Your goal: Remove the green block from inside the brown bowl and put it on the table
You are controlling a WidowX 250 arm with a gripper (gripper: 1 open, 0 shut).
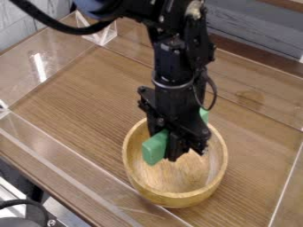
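Observation:
The green block [155, 147] hangs tilted just above the inside of the brown bowl [148, 189], with a second bit of green showing behind the fingers at the right. My gripper [176, 151] points straight down over the bowl and is shut on the block. The bowl's light wooden floor shows bare beneath it. The bowl rests on the table [83, 97], toward the near right. The black arm rises from the gripper up to the top of the camera view.
Low clear acrylic walls [53, 155] border the tabletop along the near-left edge and the back. A black cable [48, 19] loops at the upper left. Open wood surface lies left of and behind the bowl.

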